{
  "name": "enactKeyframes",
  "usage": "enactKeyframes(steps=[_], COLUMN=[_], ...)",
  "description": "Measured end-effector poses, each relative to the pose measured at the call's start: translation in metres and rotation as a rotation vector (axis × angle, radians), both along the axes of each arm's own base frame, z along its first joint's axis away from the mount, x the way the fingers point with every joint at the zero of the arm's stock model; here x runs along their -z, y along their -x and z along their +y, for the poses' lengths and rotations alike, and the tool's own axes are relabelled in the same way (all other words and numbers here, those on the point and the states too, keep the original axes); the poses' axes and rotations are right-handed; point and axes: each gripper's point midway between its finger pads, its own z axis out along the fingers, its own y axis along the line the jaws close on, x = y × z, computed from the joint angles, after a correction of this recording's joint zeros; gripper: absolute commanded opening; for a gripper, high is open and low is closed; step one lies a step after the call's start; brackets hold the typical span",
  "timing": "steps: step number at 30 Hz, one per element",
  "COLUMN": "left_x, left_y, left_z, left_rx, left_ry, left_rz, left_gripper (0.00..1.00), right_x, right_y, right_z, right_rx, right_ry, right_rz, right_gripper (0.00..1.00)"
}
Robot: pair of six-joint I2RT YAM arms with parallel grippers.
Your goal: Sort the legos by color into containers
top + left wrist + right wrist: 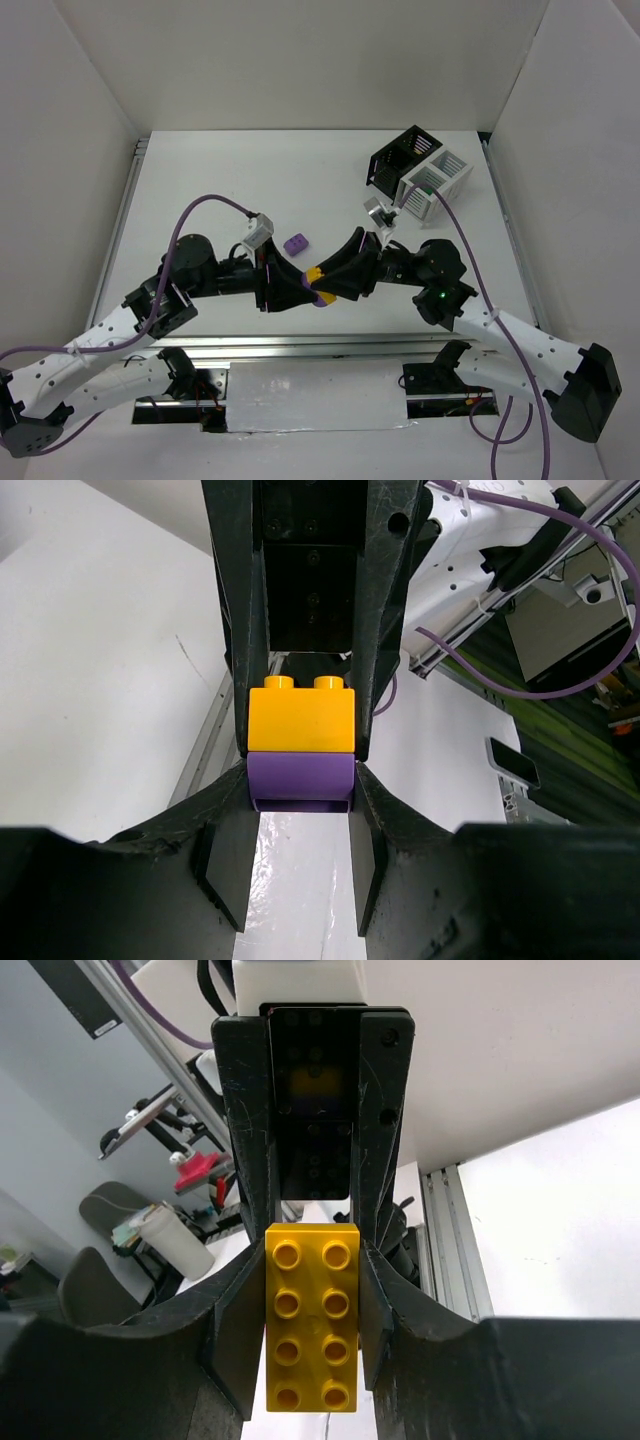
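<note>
A yellow brick [314,272] stacked on a purple brick [322,298] hangs between my two grippers above the table's near middle. My left gripper [312,295] grips the purple half [300,778] at its fingertips [238,780]. My right gripper [325,277] is shut on the yellow half [311,1315], studs facing its camera; the purple half is hidden there. In the left wrist view the yellow half [300,718] sits between the right arm's fingers. A loose purple brick [296,243] lies just behind the grippers. The black bin [400,158] and white bin [442,178] stand at the back right.
The table's metal rail [320,345] runs along the near edge below the grippers. White walls enclose the table on the left, back and right. Purple cables loop over both arms. The bins' contents do not show clearly.
</note>
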Motion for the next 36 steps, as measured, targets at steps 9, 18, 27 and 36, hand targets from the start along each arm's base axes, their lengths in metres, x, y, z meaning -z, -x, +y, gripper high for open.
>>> enactKeyframes(steps=[9, 18, 27, 36], left_x=[0.004, -0.001, 0.040, 0.093], left_y=[0.000, -0.002, -0.066, -0.081], left_z=[0.001, 0.031, 0.092, 0.157], left_rx=[-0.009, -0.130, -0.650, -0.947], left_ry=[-0.018, -0.035, -0.316, -0.581], left_rz=[-0.008, -0.044, 0.085, 0.119], left_gripper=[0.00, 0.00, 0.00, 0.00], right_x=[0.002, 0.018, 0.026, 0.094], right_y=[-0.003, -0.089, -0.332, -0.486], right_z=[-0.009, -0.052, -0.160, -0.269], right_rx=[0.060, 0.346, 1.388, 1.832], right_ry=[0.024, 0.128, 0.354, 0.675], right_rz=[-0.045, -0.081, 0.077, 0.191], right_gripper=[0.00, 0.00, 0.00, 0.01])
